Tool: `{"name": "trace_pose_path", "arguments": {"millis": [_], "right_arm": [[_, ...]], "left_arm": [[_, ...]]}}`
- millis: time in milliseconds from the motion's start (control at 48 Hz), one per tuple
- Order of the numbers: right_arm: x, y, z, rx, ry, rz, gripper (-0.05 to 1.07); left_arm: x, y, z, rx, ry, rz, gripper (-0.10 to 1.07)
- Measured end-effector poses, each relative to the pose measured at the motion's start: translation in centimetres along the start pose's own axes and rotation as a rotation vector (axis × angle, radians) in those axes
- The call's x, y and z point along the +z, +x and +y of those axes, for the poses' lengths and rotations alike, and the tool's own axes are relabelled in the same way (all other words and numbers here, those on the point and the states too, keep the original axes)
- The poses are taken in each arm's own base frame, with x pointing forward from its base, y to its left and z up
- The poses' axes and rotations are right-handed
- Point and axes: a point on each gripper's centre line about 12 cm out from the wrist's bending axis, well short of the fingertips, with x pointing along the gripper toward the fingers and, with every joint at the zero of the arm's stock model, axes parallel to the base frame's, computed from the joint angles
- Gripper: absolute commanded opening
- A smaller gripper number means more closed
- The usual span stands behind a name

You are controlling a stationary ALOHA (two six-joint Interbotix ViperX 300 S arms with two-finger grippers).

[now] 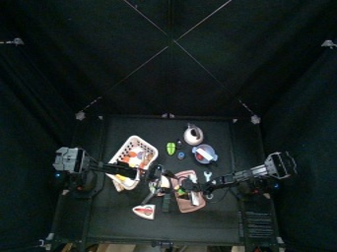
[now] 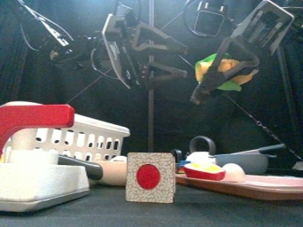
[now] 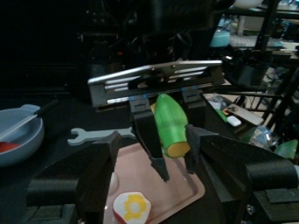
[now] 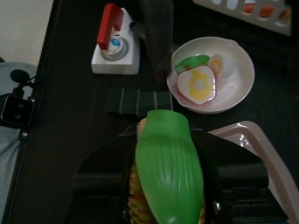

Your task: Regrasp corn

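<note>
Nearest the front camera, on the counter: a small card with a red oval, a white basket behind. High above, corn, green husk over yellow kernels, pinched in the right claw, jaws closed on its sides. Left claw spread wide just beside, holding nothing. Below: pink board with fried egg, wrench near.

We see black curtains closing in the small black table on three sides, with thin lines crossing overhead. Past the table's edge, a pale floor shows in the right wrist view.
</note>
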Motion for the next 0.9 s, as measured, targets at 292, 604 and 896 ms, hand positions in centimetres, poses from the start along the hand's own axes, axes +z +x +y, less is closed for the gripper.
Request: {"name": "trace_pose_path", "arguments": {"millis": [292,604,896], "right_arm": [[0.0,0.0,-0.3,-0.024,0.005,0.002,0.67],[0.0,0.0,-0.8,-0.062,0.026,0.004,0.67],[0.0,0.0,-0.8,-0.062,0.026,0.004,0.67]], "left_arm": [[0.1,0.6,-0.7,0.023,-0.044,0.039,0.94],[-0.1,0.8,-2.6,-0.022,-0.025,0.057,0.94],[0.3,1.1,-2.6,-0.031,-0.009,0.047,0.94]]}}
